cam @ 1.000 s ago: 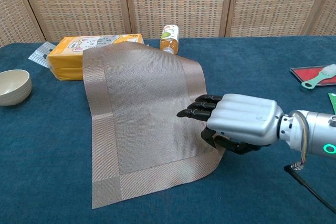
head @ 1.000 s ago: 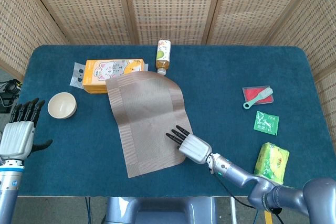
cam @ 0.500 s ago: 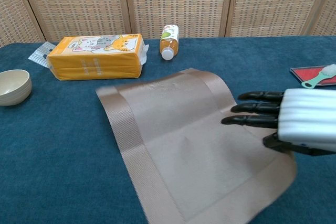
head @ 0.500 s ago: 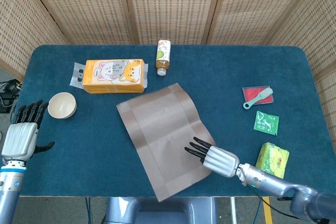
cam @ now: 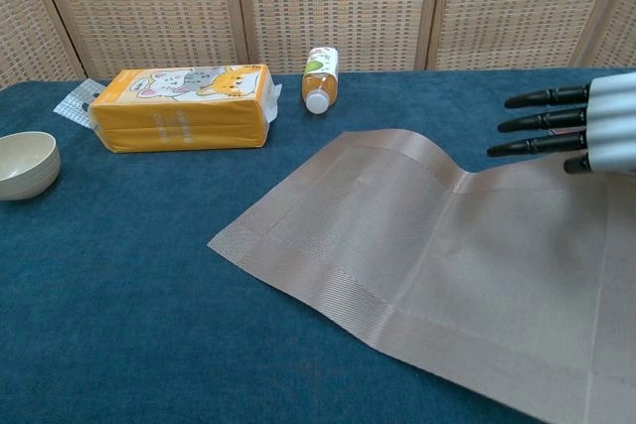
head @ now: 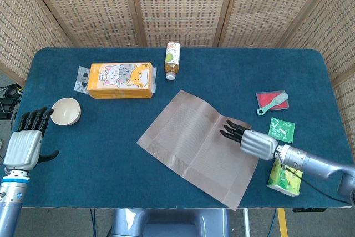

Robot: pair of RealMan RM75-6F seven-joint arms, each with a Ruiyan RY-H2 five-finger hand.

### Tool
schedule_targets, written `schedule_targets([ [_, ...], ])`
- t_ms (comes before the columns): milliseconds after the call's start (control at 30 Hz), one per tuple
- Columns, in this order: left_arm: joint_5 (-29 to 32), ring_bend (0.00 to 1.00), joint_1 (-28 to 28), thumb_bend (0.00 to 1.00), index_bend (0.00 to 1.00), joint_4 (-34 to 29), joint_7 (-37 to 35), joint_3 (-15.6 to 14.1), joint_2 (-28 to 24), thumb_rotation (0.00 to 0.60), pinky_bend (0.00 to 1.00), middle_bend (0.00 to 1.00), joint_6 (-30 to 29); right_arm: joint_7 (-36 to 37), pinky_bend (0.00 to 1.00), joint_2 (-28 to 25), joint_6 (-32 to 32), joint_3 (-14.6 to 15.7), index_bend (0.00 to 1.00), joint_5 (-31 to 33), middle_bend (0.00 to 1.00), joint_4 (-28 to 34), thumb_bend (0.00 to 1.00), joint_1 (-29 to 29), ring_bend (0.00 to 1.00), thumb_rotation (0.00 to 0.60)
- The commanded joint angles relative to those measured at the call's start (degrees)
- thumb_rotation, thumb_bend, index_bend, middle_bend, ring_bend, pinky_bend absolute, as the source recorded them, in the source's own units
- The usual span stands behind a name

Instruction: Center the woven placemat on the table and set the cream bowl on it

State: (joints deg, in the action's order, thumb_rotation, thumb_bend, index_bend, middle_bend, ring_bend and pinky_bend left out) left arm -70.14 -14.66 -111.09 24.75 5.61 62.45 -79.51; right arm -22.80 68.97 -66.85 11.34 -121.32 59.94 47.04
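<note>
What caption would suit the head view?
Right hand drags the tan woven placemat across the blue table; cream bowl waits.

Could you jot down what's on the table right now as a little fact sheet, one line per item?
placemat: rippled and skewed, its right part raised, right of table centre, one corner near the front edge
right hand: over the placemat's right part, fingers extended; whether it grips the mat cannot be told
cream bowl: far left, upright, off the mat
left hand: hovers at front left, fingers apart, holding nothing
orange box: behind the mat, apart from it
bottle: lying on its side at the back
</note>
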Motion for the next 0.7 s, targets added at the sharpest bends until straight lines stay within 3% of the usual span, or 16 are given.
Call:
schedule_targets([
  [33, 0.54, 0.0, -0.23, 0.0, 0.0, 0.24, 0.36, 0.16, 0.2, 0.6, 0.0, 0.0, 0.31, 0.23, 0.0, 3.11, 2.74, -1.76, 0.67, -1.14, 0.04, -7.37, 0.7, 4.1, 0.0, 0.6],
  [133, 0.9, 0.0, -0.45, 0.0, 0.0, 0.36, 0.89, 0.13, 0.41, 0.6, 0.0, 0.0, 0.63, -0.67, 0.0, 5.0, 4.48, -2.96, 0.67, 0.39, 0.02, -12.04, 0.65, 4.88, 0.0, 0.6],
  [167, 0.96, 0.0, -0.49, 0.0, 0.0, 0.36, 0.98, 0.11, 0.43, 0.6, 0.0, 0.0, 0.71, -1.07, 0.0, 5.42, 4.95, -3.26, 0.66, 1.04, 0.01, -13.01, 0.6, 4.81, 0.0, 0.6],
  [200, 0.98, 0.0, -0.55, 0.0, 0.0, 0.38, 1.09, 0.06, 0.45, 0.6, 0.0, 0.0, 0.82, -1.51, 0.0, 5.74, 5.56, -3.9, 0.59, 2.26, 0.0, -14.12, 0.46, 4.5, 0.0, 0.6],
  [233, 0.98, 0.0, -0.61, 0.0, 0.0, 0.42, 1.17, 0.01, 0.45, 0.6, 0.0, 0.0, 0.93, -1.69, 0.0, 6.0, 5.95, -4.65, 0.49, 3.8, 0.0, -14.94, 0.37, 3.91, 0.0, 0.6],
  [267, 0.93, 0.0, -0.7, 0.0, 0.0, 0.53, 1.24, -0.06, 0.46, 0.6, 0.0, 0.0, 1.12, -1.21, 0.0, 6.15, 6.52, -5.89, 0.3, 6.61, 0.0, -15.15, 0.22, 2.67, 0.0, 0.6],
  [333, 0.57, 0.0, -0.98, 0.0, 0.0, 0.94, 1.2, -0.22, 0.62, 0.6, 0.0, 0.0, 1.61, -0.58, 0.0, 5.86, 6.4, -8.02, 0.04, 11.16, 0.0, -13.97, 0.05, 0.43, 0.0, 0.6],
  [367, 0.37, 0.0, -1.1, 0.0, 0.0, 1.15, 1.12, -0.3, 0.7, 0.6, 0.0, 0.0, 1.86, -0.35, 0.0, 5.5, 5.64, -8.96, 0.0, 12.92, 0.0, -13.2, 0.01, -0.62, 0.0, 0.6],
  [533, -1.9, 0.0, -1.87, 0.0, 0.0, 2.77, -0.29, -0.95, 1.18, 0.6, 0.0, 0.0, 3.35, 5.24, 0.0, 2.62, -2.31, -14.68, 0.0, 24.66, 0.0, -2.89, 0.0, -9.27, 0.0, 0.6],
  [700, -6.96, 0.0, -2.59, 0.0, 0.0, 4.74, -3.78, -1.82, 1.76, 0.6, 0.0, 0.0, 4.2, 9.52, 0.0, -0.21, -4.44, -17.03, 0.0, 32.09, 0.0, 8.48, 0.0, -14.22, 0.0, 0.6],
])
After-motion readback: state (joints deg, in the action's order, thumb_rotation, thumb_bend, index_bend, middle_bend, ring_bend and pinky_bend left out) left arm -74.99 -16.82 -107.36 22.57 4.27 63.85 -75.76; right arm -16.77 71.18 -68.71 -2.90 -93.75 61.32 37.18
